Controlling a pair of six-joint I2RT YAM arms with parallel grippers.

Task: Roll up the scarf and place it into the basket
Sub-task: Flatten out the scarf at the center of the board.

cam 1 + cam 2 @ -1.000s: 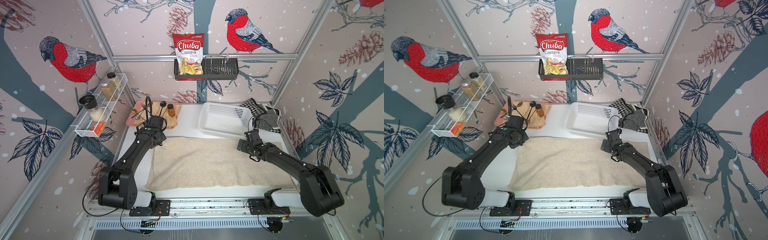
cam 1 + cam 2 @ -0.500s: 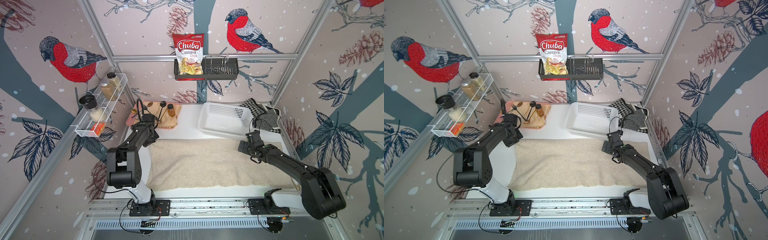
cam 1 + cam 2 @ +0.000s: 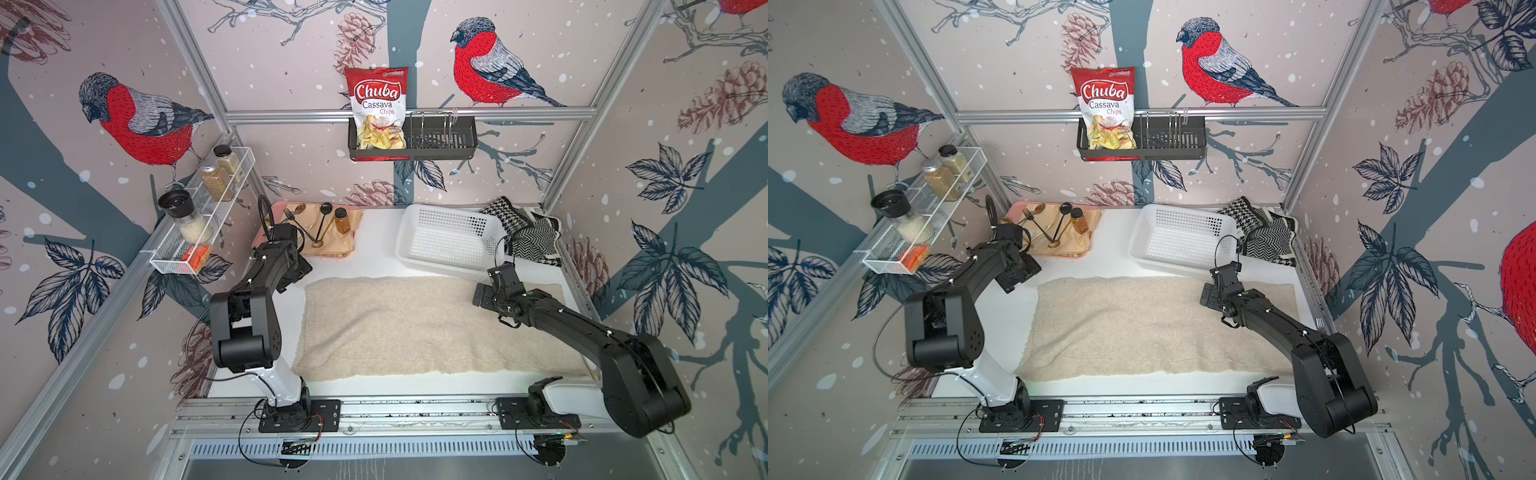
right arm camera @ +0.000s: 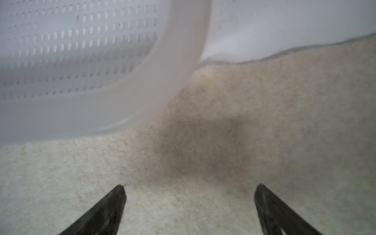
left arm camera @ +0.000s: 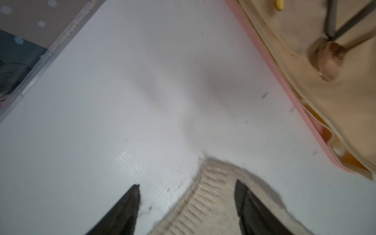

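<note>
Left gripper (image 5: 187, 184): its jaws are standing wide apart at the scarf's (image 3: 424, 324) far left corner. One fingertip is sitting over the knit and the other over the table (image 3: 374, 257). It is clamping nothing.
Right gripper (image 4: 190, 185): its jaws are also standing wide apart. It is hovering low over the scarf near the basket (image 3: 451, 243) and holding nothing.
Scarf: it is lying flat and unrolled on the white table, between the two arms and outside the basket.
Basket: it is sitting at the back, just beside the scarf's far edge.
</note>
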